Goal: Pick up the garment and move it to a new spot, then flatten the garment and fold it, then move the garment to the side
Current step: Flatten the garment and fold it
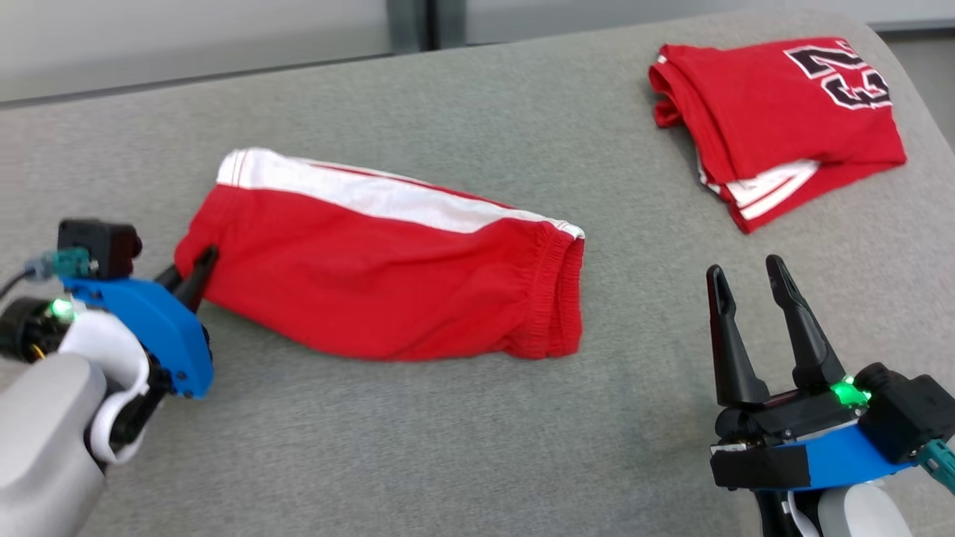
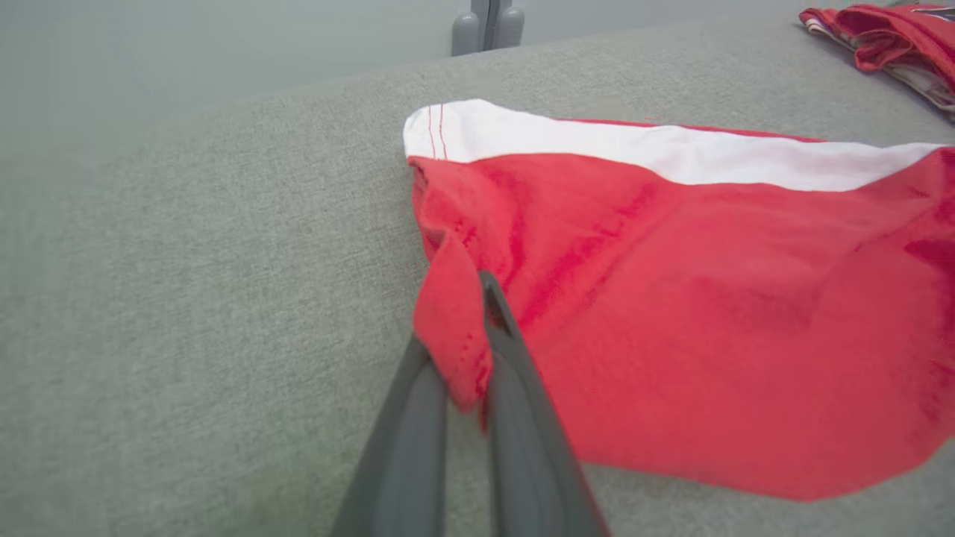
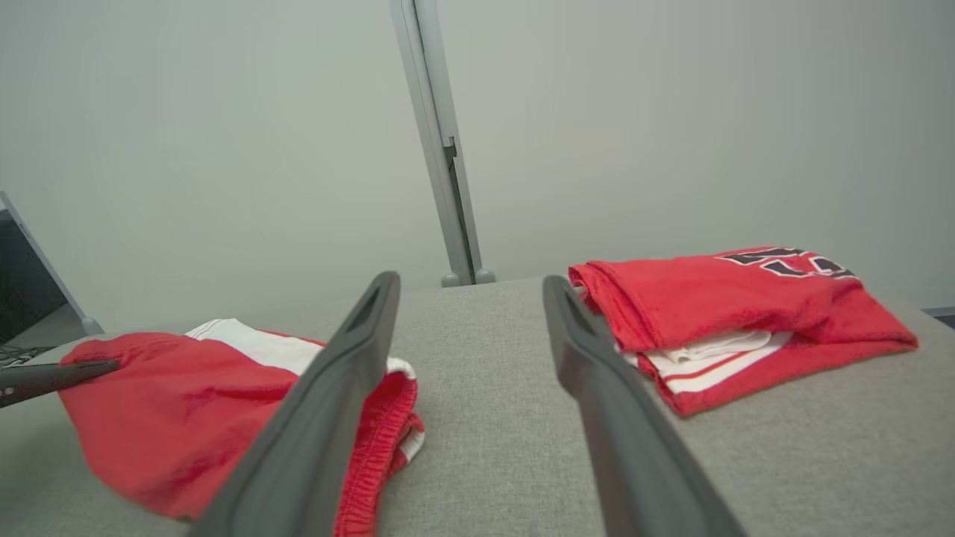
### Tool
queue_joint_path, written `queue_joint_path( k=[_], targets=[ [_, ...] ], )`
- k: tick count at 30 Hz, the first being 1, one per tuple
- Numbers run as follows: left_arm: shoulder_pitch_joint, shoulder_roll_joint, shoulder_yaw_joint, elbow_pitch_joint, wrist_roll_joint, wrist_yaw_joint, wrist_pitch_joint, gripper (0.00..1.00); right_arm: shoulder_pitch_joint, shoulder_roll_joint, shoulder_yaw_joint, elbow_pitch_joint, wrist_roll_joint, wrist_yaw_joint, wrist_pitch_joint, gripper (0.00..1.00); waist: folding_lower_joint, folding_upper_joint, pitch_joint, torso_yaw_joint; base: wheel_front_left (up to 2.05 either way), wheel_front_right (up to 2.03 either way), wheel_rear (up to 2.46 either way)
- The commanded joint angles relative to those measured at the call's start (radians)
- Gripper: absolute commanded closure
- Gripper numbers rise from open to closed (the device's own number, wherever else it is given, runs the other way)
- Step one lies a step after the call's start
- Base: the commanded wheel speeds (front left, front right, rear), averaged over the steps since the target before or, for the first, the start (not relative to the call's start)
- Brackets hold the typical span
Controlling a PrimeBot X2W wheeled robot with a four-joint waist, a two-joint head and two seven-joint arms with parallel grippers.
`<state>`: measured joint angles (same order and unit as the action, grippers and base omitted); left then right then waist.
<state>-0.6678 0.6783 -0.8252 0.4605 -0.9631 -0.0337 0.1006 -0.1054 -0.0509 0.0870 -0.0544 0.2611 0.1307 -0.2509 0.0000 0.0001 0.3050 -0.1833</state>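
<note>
The garment [image 1: 388,276] is a pair of red shorts with a white side stripe, folded and lying across the middle of the grey cushioned surface. My left gripper [image 1: 200,270] is shut on its left corner; in the left wrist view a flap of the red garment [image 2: 671,298] is pinched between the two fingers of the left gripper [image 2: 468,373]. My right gripper [image 1: 748,280] stands open to the right of the elastic waistband, apart from it. From the right wrist, the garment [image 3: 186,403] lies to the left behind the open right gripper [image 3: 470,298].
A folded red jersey [image 1: 783,119] with black numbers lies at the far right of the grey surface [image 1: 448,447]. That jersey [image 3: 739,313] appears beyond my right fingers. A pale wall and a grey post [image 3: 440,149] stand behind the surface.
</note>
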Motion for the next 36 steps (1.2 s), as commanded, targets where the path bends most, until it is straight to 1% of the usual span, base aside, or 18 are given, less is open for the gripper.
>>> queue_joint_path(
  k=[1,10,16,17,18,19,21,23,26,29,33,36],
  targets=[
    [0.018,0.003,0.004,-0.008,-0.006,0.008,-0.01,1.0,0.016,0.001,-0.004,-0.001,-0.007,0.0,0.003,0.0,0.0,-0.0001,-0.004,0.006,0.0,0.0,0.0],
    [0.192,0.003,0.012,-0.166,-0.041,0.099,-0.087,1.0,0.055,-0.005,-0.033,-0.012,-0.016,0.0,0.043,0.0,0.0,-0.0001,-0.058,0.097,0.0,0.0,0.0],
    [0.274,0.002,0.011,-0.218,-0.064,0.139,-0.11,1.0,0.074,-0.012,-0.045,-0.02,-0.02,0.0,0.07,0.0,0.0,-0.0001,-0.071,0.136,0.0,0.0,0.0],
    [0.28,-0.002,0.009,-0.215,-0.062,0.143,-0.116,0.67,0.072,-0.014,-0.045,-0.019,-0.019,0.0,0.072,0.0,0.0,-0.0001,-0.071,0.139,0.0,0.0,0.0],
    [0.288,-0.013,0.008,-0.211,-0.067,0.145,-0.122,0.21,0.07,-0.014,-0.045,-0.018,-0.018,0.0,0.073,0.0,0.0,-0.0001,-0.073,0.141,0.0,0.0,0.0],
    [0.295,-0.024,0.011,-0.207,-0.072,0.146,-0.134,0.0,0.068,-0.014,-0.045,-0.017,-0.018,0.0,0.075,0.0,0.0,-0.0001,-0.074,0.144,0.0,0.0,0.0],
    [0.296,-0.031,0.011,-0.188,-0.056,0.155,-0.162,0.0,0.063,-0.015,-0.044,-0.01,-0.017,0.0,0.079,0.0,0.0,-0.0001,-0.079,0.145,0.0,0.0,0.0],
    [0.295,-0.052,0.023,-0.178,-0.048,0.159,-0.211,0.0,0.057,-0.019,-0.044,-0.004,-0.015,0.0,0.08,0.0,0.0,-0.0001,-0.085,0.146,0.0,0.0,0.0],
    [0.286,-0.067,0.036,-0.155,-0.019,0.165,-0.289,0.0,0.05,-0.023,-0.049,0.007,-0.016,0.0,0.077,0.0,0.0,-0.0001,-0.099,0.149,0.0,0.0,0.0],
    [0.277,-0.088,0.058,-0.146,0.018,0.178,-0.341,0.0,0.046,-0.024,-0.058,0.021,-0.017,0.0,0.074,0.0,0.0,-0.0001,-0.117,0.155,0.0,0.0,0.0],
    [0.29,-0.118,0.105,-0.152,0.07,0.191,-0.364,0.0,0.046,-0.022,-0.064,0.035,-0.02,0.0,0.068,0.0,0.0,-0.0001,-0.139,0.168,0.0,0.0,0.0],
    [0.318,-0.155,0.18,-0.188,0.142,0.2,-0.366,0.0,0.045,-0.02,-0.073,0.046,-0.018,0.0,0.064,0.0,0.0,-0.0001,-0.154,0.18,0.0,0.0,0.0]
  ],
)
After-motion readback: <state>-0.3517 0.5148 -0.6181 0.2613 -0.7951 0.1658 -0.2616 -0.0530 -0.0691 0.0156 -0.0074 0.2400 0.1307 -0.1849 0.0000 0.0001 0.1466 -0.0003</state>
